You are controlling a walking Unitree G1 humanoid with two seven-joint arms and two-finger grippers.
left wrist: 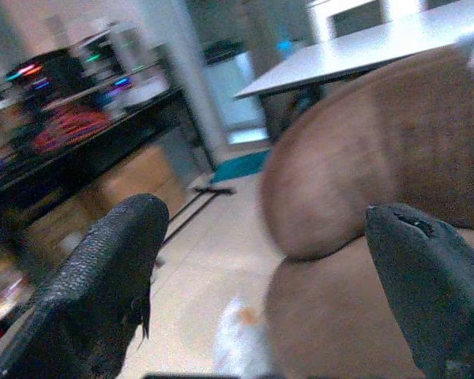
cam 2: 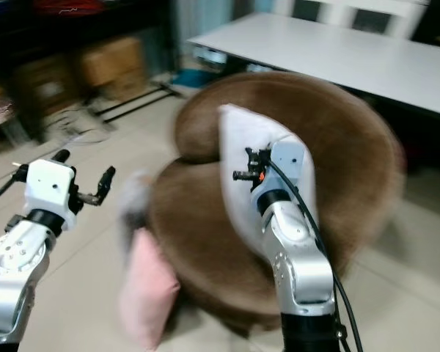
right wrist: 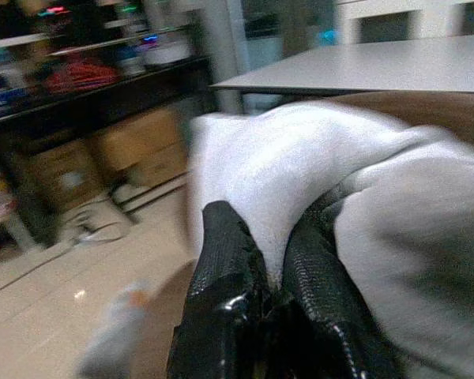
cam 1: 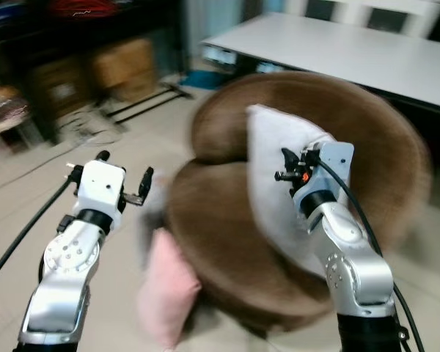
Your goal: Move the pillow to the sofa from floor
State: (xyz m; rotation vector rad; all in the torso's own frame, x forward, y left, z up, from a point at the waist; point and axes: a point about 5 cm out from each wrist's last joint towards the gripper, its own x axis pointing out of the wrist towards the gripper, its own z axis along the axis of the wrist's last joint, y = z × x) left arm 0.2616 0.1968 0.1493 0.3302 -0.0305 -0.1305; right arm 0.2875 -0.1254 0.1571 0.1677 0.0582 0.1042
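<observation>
Left gripper sits at mid-left of the head view, fingers spread wide, empty, above the floor. Pink pillow leans at lower centre against the sofa base. Right gripper at centre-right is pinched tight on a fold of the white pillow, which hangs upright over the brown round sofa seat, lower end seemingly touching it. White pillow looks light, soft and floppy; it bunches at the pinch, so a corner or thick fold is probably the best hold. Table upper right. Frames blurred.
</observation>
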